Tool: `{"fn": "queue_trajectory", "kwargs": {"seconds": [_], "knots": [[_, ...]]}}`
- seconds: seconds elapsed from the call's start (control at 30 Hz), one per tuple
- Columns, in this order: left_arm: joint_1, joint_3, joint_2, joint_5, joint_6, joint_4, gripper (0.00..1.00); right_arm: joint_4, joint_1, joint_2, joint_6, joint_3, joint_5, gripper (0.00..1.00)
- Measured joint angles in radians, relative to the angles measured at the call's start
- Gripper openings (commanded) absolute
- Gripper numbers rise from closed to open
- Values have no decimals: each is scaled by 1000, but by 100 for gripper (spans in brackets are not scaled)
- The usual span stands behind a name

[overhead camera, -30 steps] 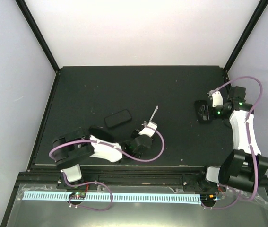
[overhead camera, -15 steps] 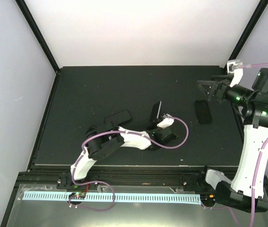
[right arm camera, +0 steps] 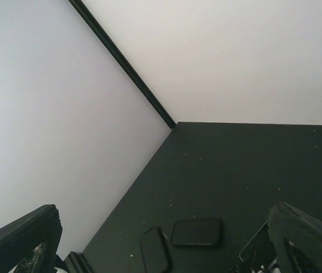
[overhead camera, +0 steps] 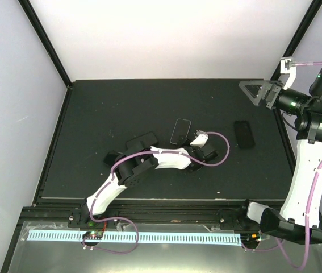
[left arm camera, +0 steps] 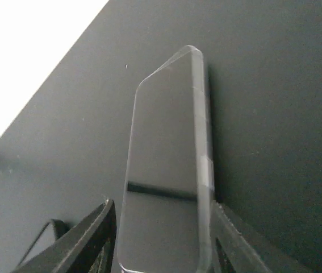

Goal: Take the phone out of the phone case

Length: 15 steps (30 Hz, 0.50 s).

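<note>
The left gripper [left arm camera: 162, 219] has its fingers parted, one on each side of the near end of the clear case [overhead camera: 180, 131]. The case lies flat at the middle of the table [overhead camera: 109, 108]. The phone [overhead camera: 243, 134] lies flat, out of the case and well to its right. Beyond it, the right gripper [overhead camera: 256, 94] is raised with its fingers spread wide.

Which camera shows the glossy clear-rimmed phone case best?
Left wrist: the glossy clear-rimmed phone case is large in the frame, lying flat between the fingers. The top view shows it small and partly hidden; the right wrist, at most a faint outline.
</note>
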Motion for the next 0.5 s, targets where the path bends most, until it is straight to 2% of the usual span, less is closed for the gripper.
{"fn": "queue_trajectory", "kwargs": {"seconds": [0.27, 0.5], "knots": [[10, -23, 0, 30, -29, -21, 71, 167, 0, -77, 163, -106, -89, 100], [10, -140, -74, 58, -48, 27, 76, 323, 0, -113, 292, -185, -136, 100]]}}
